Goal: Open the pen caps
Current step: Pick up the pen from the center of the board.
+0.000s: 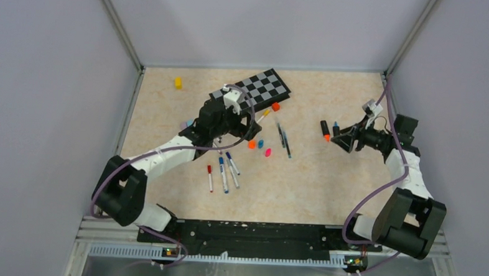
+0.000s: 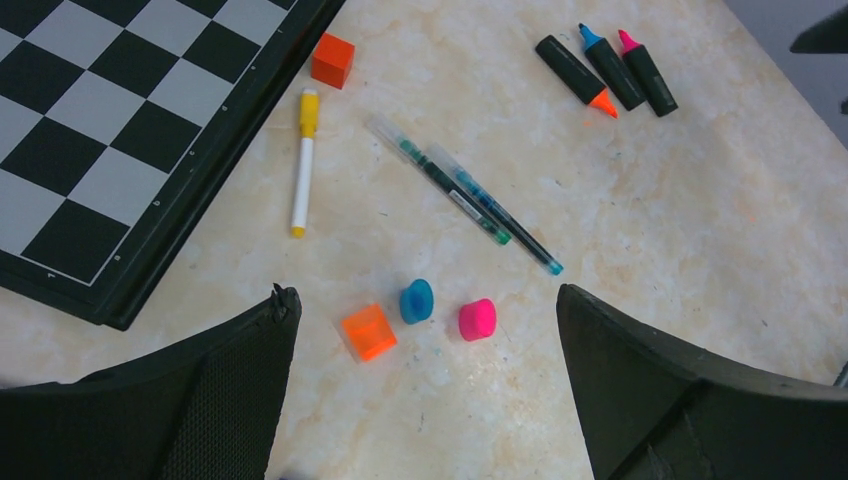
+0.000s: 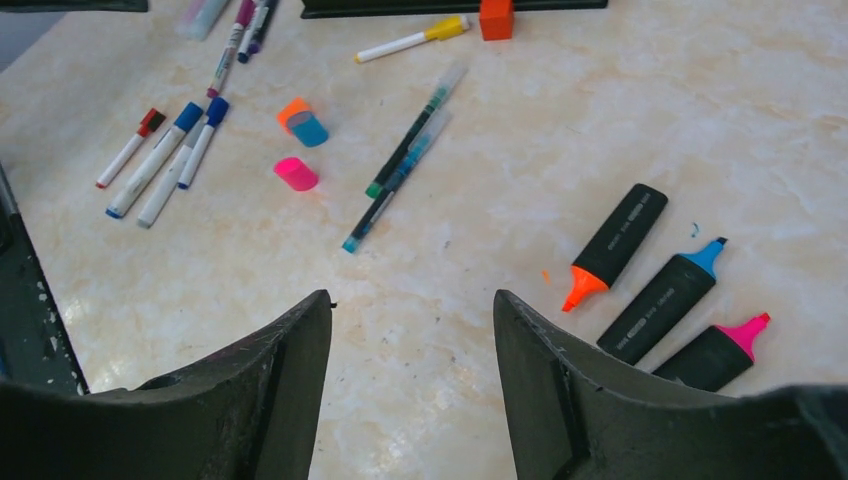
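Top view: left claw (image 1: 245,130) spread wide, empty, over mid-table just near of chessboard (image 1: 251,87). Right claw (image 1: 340,139) parted, gripping nothing, at right side of table (image 1: 327,191).

Left wrist: three loose pen caps lying close together under the claw, orange (image 2: 367,332), blue (image 2: 416,300), pink (image 2: 477,319). Yellow pen (image 2: 302,170) lying by orange block (image 2: 332,60).

Right wrist: three uncapped black highlighters (image 3: 618,245) just beside the claw. White-barrelled pens (image 3: 155,162) with red and blue ends well to the left.

A black-and-grey chessboard (image 1: 264,86) lies tilted at the far middle of the beige marbled desk (image 1: 339,192). A small orange block (image 1: 275,106) sits just beside its near right edge. A yellow block (image 1: 178,82) stands well apart, far left.
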{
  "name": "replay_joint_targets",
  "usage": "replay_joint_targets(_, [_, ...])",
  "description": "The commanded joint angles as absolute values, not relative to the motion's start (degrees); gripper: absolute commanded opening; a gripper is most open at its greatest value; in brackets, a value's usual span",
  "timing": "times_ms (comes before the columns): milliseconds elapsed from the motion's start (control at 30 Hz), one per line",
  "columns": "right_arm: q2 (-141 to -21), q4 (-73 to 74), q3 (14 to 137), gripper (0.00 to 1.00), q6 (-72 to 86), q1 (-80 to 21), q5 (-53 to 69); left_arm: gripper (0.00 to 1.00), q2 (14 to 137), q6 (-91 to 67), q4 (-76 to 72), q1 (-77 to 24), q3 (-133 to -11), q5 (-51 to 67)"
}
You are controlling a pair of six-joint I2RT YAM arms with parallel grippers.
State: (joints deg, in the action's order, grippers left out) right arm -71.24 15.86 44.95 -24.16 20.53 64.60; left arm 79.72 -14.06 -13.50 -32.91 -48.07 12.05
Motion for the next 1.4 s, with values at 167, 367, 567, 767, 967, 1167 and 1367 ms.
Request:
replay_joint_targets(167, [-73.9,20.3,48.1,0.59,-32.2,21.0,67.2,0.99,97.6,-10.2,0.7,-29.5,-68.8,14.2])
replay_joint_targets(367, [-75.0,21.2,49.4,0.59,-31.5,20.9,61.6,0.87,110.5,-5.0,10.1,-29.5,-83.9,13.8])
replay_joint_targets(567, [-75.7,22.2,50.3,0.59,-31.8,20.8,59.6,0.75,117.3,-1.6,13.5,-30.1,-92.2,9.5])
replay_joint_targets(767, [-77.1,23.6,51.1,0.59,-32.4,20.6,58.4,0.60,122.5,1.6,15.7,-31.1,-97.8,8.5])
replay_joint_targets(967, [-77.9,23.9,51.3,0.59,-32.2,19.8,58.5,0.50,124.7,2.5,15.2,-31.4,-98.7,7.5])
replay_joint_targets(1167, [-78.0,24.0,51.4,0.59,-32.1,19.4,58.5,0.39,128.1,3.1,17.0,-31.3,-102.1,8.2])
replay_joint_targets(1367, [-77.8,24.4,51.6,0.59,-32.2,19.2,58.4,0.33,129.8,3.3,18.0,-31.5,-102.7,8.5])
